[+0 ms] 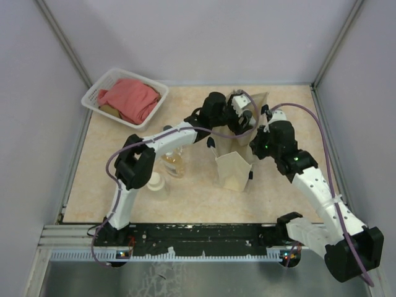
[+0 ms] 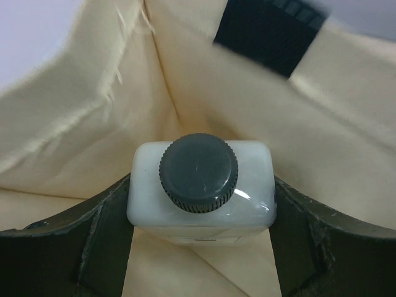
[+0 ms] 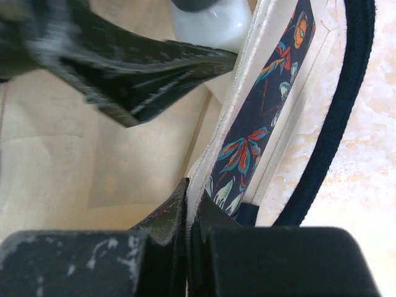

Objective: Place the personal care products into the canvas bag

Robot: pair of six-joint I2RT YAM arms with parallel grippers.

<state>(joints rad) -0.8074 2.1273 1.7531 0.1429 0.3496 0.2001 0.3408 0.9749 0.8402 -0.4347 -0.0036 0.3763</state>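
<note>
Beige canvas is filling the left wrist view, and we are looking straight down on the white bottle with its black cap. The left gripper is clamping it by both flanks inside the mouth of the canvas bag, upright, we judge, so that it can go in base first. In the right wrist view the right gripper is pinching the bag's rim, jaws nearly closed on the fabric, apparently propping the soft mouth open. That view is also giving us the floral lining and the black strap trailing over the surface, which the left wrist is missing. From above we are getting what neither wrist offers: the amber bottle and the squat cream bottle are waiting on the surface beside the left arm, outside the bag. We are not finding the clear bottle anywhere.
</note>
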